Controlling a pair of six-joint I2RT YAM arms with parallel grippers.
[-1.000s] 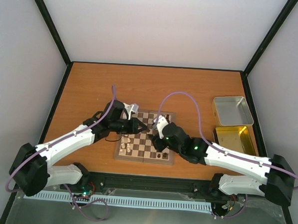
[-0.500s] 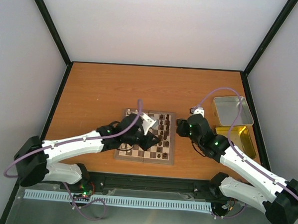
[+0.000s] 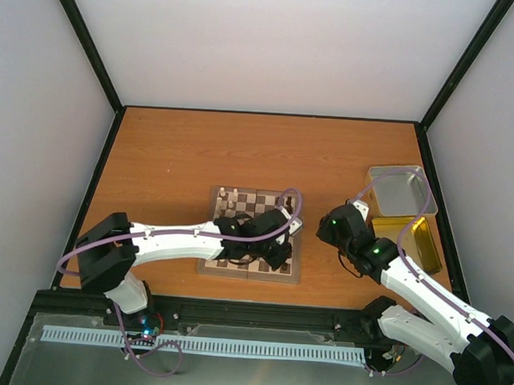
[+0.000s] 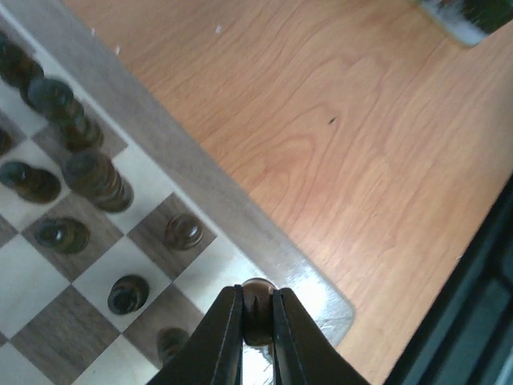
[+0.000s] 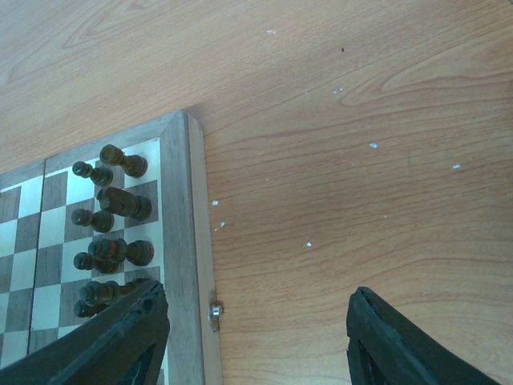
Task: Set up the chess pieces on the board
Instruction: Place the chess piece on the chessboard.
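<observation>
We see our left gripper (image 4: 256, 311) pinched tight on 1 dark chessman (image 4: 257, 290), at the 5 o'clock corner square of the board (image 3: 250, 197). The other dark chess pieces (image 5: 120, 204) stand along its 3 o'clock edge. Our right gripper (image 5: 256, 337) gapes wide, holding nothing, above the table (image 5: 345, 200) at the board's 3 o'clock.

We read no text, label, brand, number or sign in any of the three views. The board (image 3: 239, 197) shows only plain checks, and the silver tin (image 3: 402, 191) shows bare metal.
</observation>
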